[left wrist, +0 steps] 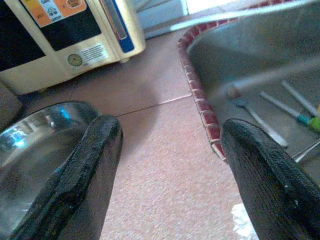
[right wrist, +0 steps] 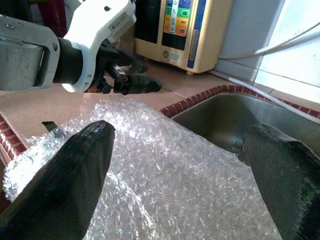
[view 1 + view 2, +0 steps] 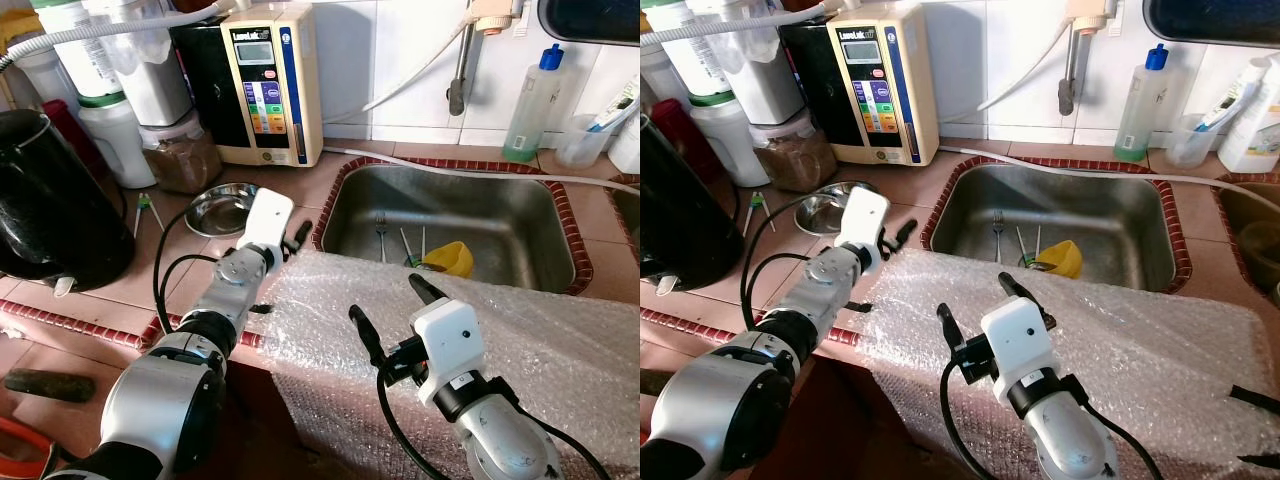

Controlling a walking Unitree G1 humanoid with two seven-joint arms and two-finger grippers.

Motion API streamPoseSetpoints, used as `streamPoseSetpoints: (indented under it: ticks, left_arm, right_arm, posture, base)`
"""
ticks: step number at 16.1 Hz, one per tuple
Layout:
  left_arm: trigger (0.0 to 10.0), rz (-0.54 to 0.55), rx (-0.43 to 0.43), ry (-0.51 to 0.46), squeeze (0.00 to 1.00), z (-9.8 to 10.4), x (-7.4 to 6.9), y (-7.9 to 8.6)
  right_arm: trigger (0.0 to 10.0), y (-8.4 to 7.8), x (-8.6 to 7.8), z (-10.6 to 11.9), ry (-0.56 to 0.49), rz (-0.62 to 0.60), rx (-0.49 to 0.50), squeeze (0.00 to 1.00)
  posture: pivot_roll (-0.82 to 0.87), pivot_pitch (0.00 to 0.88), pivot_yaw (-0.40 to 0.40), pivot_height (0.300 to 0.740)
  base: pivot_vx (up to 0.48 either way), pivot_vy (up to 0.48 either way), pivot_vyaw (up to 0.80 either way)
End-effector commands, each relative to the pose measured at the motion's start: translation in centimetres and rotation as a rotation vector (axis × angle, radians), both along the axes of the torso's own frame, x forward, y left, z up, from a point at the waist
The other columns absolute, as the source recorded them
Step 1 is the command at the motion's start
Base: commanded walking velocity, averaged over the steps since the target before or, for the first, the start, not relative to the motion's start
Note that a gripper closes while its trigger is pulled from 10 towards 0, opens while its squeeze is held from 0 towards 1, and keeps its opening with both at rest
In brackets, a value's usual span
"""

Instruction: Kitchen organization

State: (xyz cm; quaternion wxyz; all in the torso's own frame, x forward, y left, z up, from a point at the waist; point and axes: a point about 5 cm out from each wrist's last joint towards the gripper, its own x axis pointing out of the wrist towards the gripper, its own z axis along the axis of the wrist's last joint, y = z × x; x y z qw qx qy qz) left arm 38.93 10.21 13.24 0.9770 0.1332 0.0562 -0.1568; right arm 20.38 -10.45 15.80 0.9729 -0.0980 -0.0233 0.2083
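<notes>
I had the sheet of bubble wrap (image 3: 480,330) spread over the counter's front edge, filling the lower centre and lower right of the head views, its far edge lying over the sink's (image 3: 520,215) near rim. My right gripper (image 3: 395,310) hovered over the wrap at lower centre with its two fingers spread wide and nothing between them. My left gripper (image 3: 297,237) sat left of centre, low over the bare tile between the wrap's left corner and the sink's brick-red border, fingers parted and empty as well; the left wrist view showed open tile between its fingers (image 1: 90,165).

That strip of counter was part of the open room I saw. One steel bowl (image 3: 222,207) lay just beside the left gripper, on its far left side. Behind it, at upper left, stood one cream water ionizer (image 3: 270,85), one jar of brown powder (image 3: 182,152) and several white containers (image 3: 110,130). A large black kettle (image 3: 50,200) took the left edge.

In the sink I counted one fork (image 3: 381,235), two further long utensils (image 3: 412,245) and one yellow cup (image 3: 450,260). One clear bottle with a blue cap (image 3: 530,105) stood at upper right, against the tiled wall. One white hose (image 3: 470,168) ran along the sink's back rim.
</notes>
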Motion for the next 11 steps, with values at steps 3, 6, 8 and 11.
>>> streamPoseSetpoints:
  ticks: [3,6,8,11]
  left_arm:
    - [10.0,0.108,-0.047,0.032,0.0,0.0,0.3,1.3]
    - [10.0,0.113,-0.206,0.002,0.0,0.9,0.5,1.9]
    - [10.0,0.098,-0.243,-0.044,0.0,1.5,0.5,2.6]
    - [10.0,0.043,-0.249,-0.16,0.0,2.3,-0.1,4.5]
  right_arm:
    - [10.0,0.2,0.1,0.3,-0.019,-0.006,0.013,0.0]
    - [10.0,-0.7,0.4,0.7,-0.053,-0.077,0.027,0.0]
    - [10.0,-1.5,0.8,0.9,-0.07,-0.125,0.03,0.0]
    - [10.0,-2.9,1.5,1.3,-0.095,-0.179,0.029,0.0]
  posture:
    - [-0.14,0.0,0.159,0.74]
    - [-0.12,0.0,0.148,0.74]
    - [-0.1,0.0,0.13,0.74]
    - [-0.05,0.0,0.095,0.74]
  base:
    - [0.0,0.0,0.0]
    - [0.0,0.0,0.0]
    - [0.0,0.0,0.0]
    - [0.0,0.0,0.0]
